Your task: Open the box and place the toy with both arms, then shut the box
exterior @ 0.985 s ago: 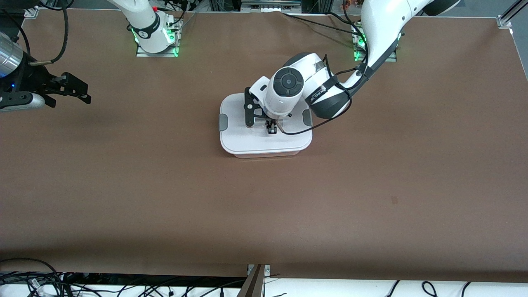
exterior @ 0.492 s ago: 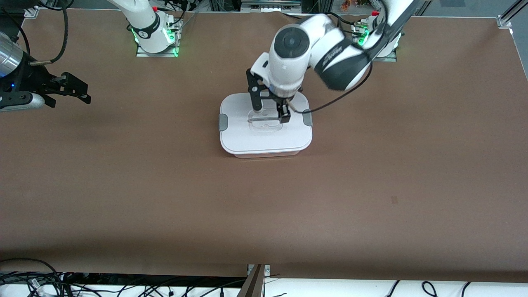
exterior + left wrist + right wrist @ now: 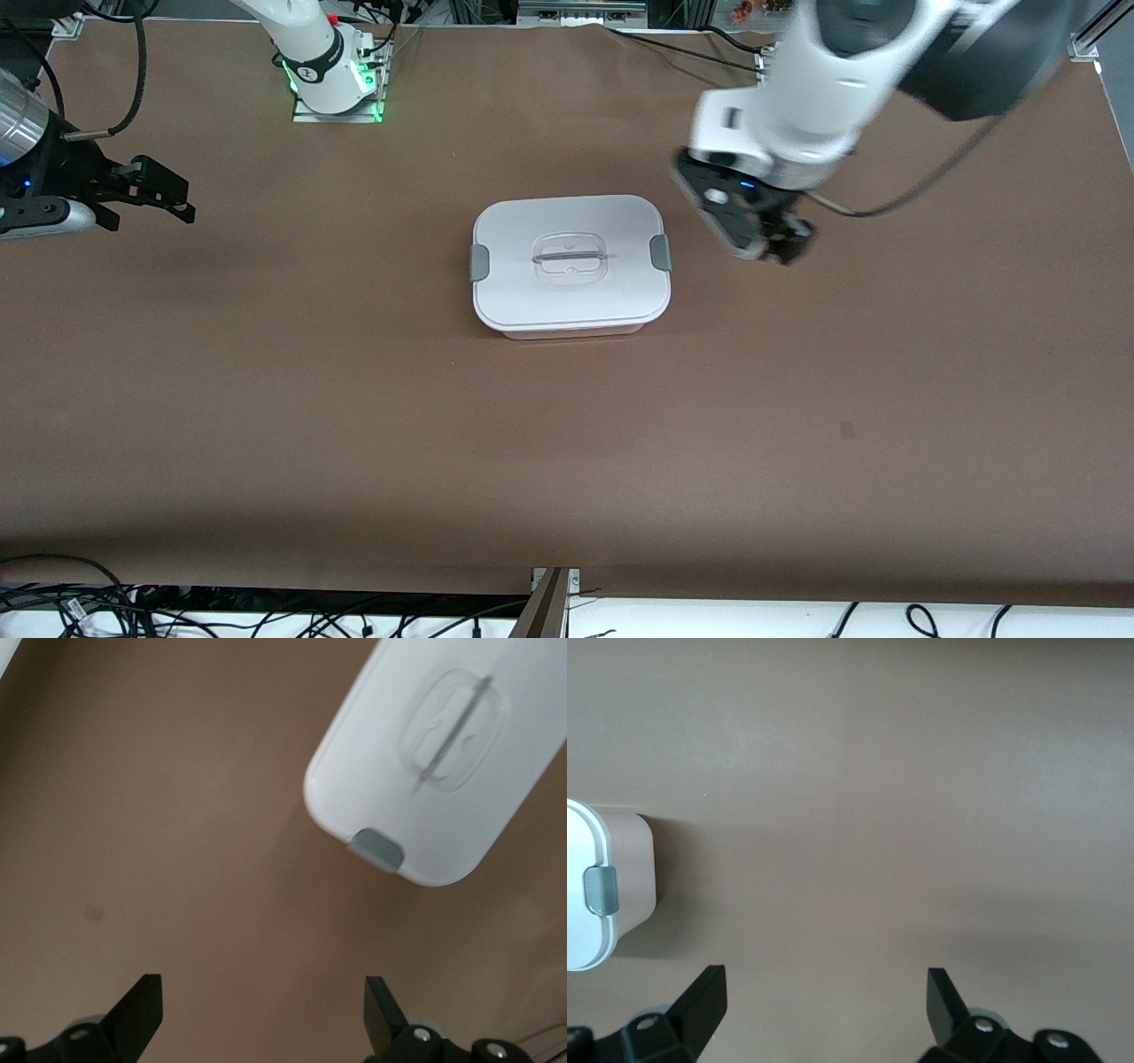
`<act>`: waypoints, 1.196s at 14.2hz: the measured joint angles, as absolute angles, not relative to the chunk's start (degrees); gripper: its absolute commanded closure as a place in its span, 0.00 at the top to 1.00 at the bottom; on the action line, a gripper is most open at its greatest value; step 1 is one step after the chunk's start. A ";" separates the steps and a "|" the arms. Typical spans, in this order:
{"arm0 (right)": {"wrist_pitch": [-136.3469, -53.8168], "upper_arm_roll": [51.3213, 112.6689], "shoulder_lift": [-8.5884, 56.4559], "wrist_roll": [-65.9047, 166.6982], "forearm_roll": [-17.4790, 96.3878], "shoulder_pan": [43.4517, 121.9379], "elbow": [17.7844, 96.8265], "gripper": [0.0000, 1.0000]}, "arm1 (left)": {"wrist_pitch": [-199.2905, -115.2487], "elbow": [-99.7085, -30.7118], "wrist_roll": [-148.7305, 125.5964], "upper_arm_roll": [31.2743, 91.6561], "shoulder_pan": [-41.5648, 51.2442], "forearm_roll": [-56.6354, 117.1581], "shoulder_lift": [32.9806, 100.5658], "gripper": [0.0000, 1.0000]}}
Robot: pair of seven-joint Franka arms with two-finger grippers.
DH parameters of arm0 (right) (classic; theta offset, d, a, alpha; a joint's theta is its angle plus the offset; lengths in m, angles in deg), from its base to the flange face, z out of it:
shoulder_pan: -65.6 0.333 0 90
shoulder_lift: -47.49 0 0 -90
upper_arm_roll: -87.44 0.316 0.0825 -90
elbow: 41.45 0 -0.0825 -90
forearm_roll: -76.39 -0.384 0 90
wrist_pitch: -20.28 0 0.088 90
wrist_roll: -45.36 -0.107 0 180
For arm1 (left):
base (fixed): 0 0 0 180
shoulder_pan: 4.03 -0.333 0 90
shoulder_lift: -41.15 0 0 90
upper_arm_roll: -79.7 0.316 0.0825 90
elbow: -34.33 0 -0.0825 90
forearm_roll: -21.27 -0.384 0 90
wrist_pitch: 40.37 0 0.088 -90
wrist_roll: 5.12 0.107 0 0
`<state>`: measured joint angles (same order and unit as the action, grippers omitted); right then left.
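Lifted off the white-lidded box (image 3: 570,261), left gripper (image 3: 769,239) hangs spread; right gripper (image 3: 146,193) waits, spread.

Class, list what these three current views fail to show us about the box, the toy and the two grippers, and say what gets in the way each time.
- The toy: in no view; the white lid covers the box, so its contents are hidden.
- Left gripper: motion-blurred in the front view over bare table; only its spread fingertips enter the left wrist view.
- Right gripper: its arm is cut off by the front view's edge.
- The box's clip latching: not hidden; the right wrist view shows one clip folded flat against the side.
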<state>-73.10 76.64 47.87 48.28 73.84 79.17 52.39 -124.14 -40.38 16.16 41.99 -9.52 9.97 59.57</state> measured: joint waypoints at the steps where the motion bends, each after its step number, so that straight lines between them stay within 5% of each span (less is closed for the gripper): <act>1: -73.10 76.64 47.86 48.28 73.84 79.17 52.37 1.00 | -123.16 -39.74 16.12 42.44 -11.47 9.97 59.37 1.00; 5: -73.10 76.64 47.86 48.28 73.84 79.17 52.35 1.00 | -126.10 -40.57 15.00 53.93 -9.74 12.05 54.88 1.00; 10: -73.10 76.64 47.85 48.28 73.84 79.17 52.34 1.00 | -130.76 -53.42 5.90 74.35 -2.95 20.68 44.19 1.00; 17: -73.10 76.64 47.85 48.28 73.84 79.17 52.33 1.00 | -132.24 -61.22 1.96 78.80 -0.93 20.74 40.36 1.00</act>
<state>-73.10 76.64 47.85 48.28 73.84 79.17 52.33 -132.24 -61.22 1.96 78.80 -0.93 20.74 40.36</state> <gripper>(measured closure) 0.000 0.000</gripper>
